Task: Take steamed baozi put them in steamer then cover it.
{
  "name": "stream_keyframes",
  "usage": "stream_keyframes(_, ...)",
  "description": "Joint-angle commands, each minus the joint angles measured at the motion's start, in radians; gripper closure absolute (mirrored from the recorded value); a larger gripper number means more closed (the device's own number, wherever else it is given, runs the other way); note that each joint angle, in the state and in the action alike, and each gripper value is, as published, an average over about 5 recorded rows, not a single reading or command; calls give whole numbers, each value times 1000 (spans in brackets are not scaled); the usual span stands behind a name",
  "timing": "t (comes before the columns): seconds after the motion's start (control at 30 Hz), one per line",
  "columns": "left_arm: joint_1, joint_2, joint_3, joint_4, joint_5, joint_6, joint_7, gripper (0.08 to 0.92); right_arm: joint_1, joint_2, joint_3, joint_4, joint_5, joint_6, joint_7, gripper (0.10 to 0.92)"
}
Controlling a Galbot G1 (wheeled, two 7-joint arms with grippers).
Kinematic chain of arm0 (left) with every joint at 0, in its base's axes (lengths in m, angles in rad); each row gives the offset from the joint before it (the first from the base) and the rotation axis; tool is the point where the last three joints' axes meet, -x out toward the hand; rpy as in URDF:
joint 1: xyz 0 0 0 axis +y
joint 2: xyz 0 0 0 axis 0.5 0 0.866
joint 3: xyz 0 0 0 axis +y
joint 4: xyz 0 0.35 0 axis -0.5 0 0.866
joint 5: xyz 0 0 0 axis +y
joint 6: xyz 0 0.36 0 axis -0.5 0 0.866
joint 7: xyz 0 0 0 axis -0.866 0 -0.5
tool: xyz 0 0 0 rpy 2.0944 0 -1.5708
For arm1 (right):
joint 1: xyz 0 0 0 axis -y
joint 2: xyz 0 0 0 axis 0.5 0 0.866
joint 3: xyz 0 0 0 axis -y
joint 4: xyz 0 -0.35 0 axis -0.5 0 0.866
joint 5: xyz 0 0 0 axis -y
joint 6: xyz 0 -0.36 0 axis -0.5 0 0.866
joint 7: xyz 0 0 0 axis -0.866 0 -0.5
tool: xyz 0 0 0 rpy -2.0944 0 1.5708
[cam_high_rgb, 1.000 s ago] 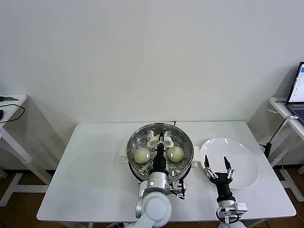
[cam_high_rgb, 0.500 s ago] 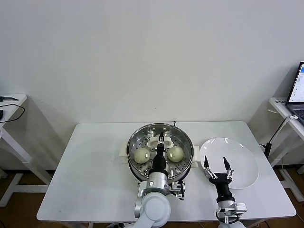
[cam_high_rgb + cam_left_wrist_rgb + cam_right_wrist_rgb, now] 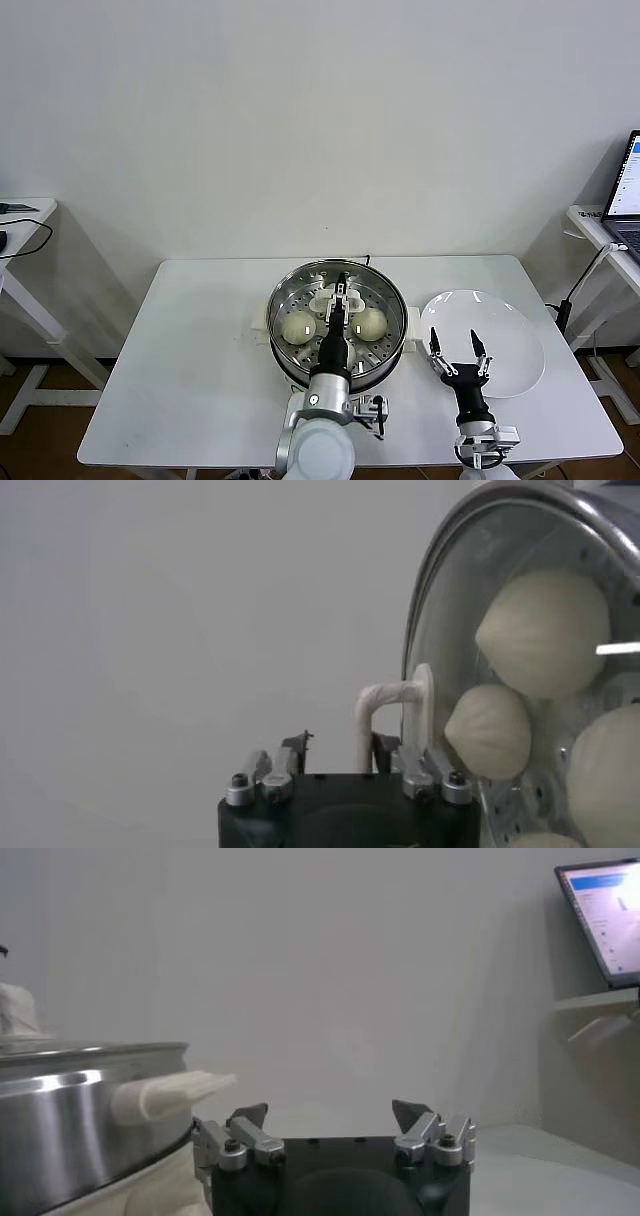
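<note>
You see the round clear glass cover seated on the shiny round stainless-steel steamer, cream-white pleated baozi inside. Left gripper straddles its handle, jaws parted. Right gripper, at 3 o'clock, stands apart.

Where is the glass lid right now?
In the head view, the cover sits on top of the steamer in the middle of the table, left of the white plate. The left gripper is at its handle.

No readable text, labels or brands; laptop screen shows lines too small to read.
</note>
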Motion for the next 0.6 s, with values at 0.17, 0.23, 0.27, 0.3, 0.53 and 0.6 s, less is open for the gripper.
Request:
stream_keyframes(0.17, 109, 104, -19, -169, -7, -3, -13, 221, 9, -6, -8, -16, 2, 5, -2, 203)
stream_keyframes(0.23, 130, 124, -34, -213, -10, -9, -27, 189, 12, -9, -9, -22, 3, 7, -3, 203)
stream_keyframes(0.27, 145, 132, -47, -237, -14, -14, -37, 185, 14, -10, -10, -25, 3, 8, -4, 203)
stream_keyframes(0.3, 163, 139, -65, -265, -26, -21, -54, 180, 15, -11, -10, -27, 4, 8, -4, 203)
stream_keyframes(0.53, 325, 155, -311, -462, -483, -162, -339, 177, 11, -21, -7, -10, 9, 0, -5, 203)
stream_keyframes(0.6, 369, 160, -422, -499, -758, -238, -438, 177, 5, -24, -3, 10, 8, -10, -3, 203)
